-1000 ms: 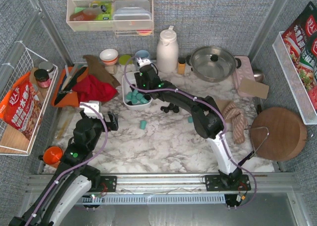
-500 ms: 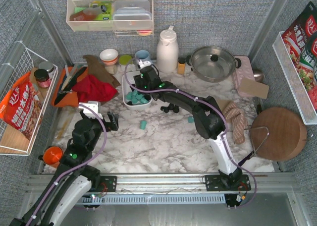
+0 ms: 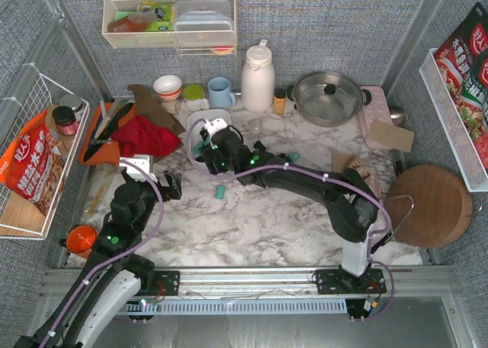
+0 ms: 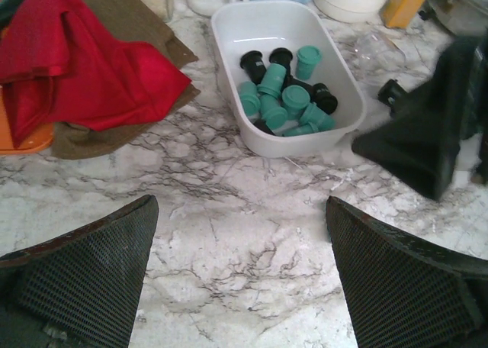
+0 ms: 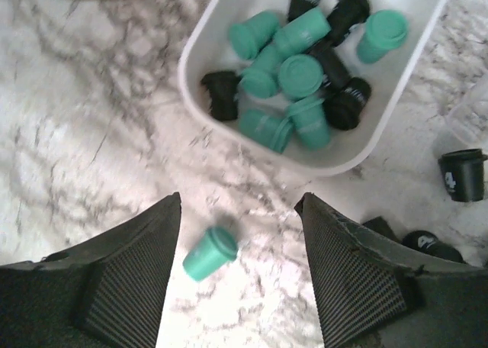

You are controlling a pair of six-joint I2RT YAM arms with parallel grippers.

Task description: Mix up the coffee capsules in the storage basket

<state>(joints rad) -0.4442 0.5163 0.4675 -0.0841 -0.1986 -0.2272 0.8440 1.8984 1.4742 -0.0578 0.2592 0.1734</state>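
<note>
Coffee capsules point(image 5: 299, 75): likely light, stiff, slick; grip mid-body. Stray capsule point(image 5: 210, 253) at 6 o'clock of storage basket point(image 5: 335, 162). Left pincer point(image 4: 240, 204), right pincer point(image 5: 238, 211) wide, empty.

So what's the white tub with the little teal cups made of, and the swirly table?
White rectangular tub: probably plastic, smooth and slightly glossy, with soft shine on its walls. Small teal tapered cups: likely plastic too, matte, moulded rims. Grey-veined white tabletop: looks like marble, maybe only a printed pattern.

The top camera looks down from high behind the near edge across the whole marble table point(image 3: 259, 226). Both wrist cameras hover close, sharing the white storage basket point(image 4: 263, 24).
</note>
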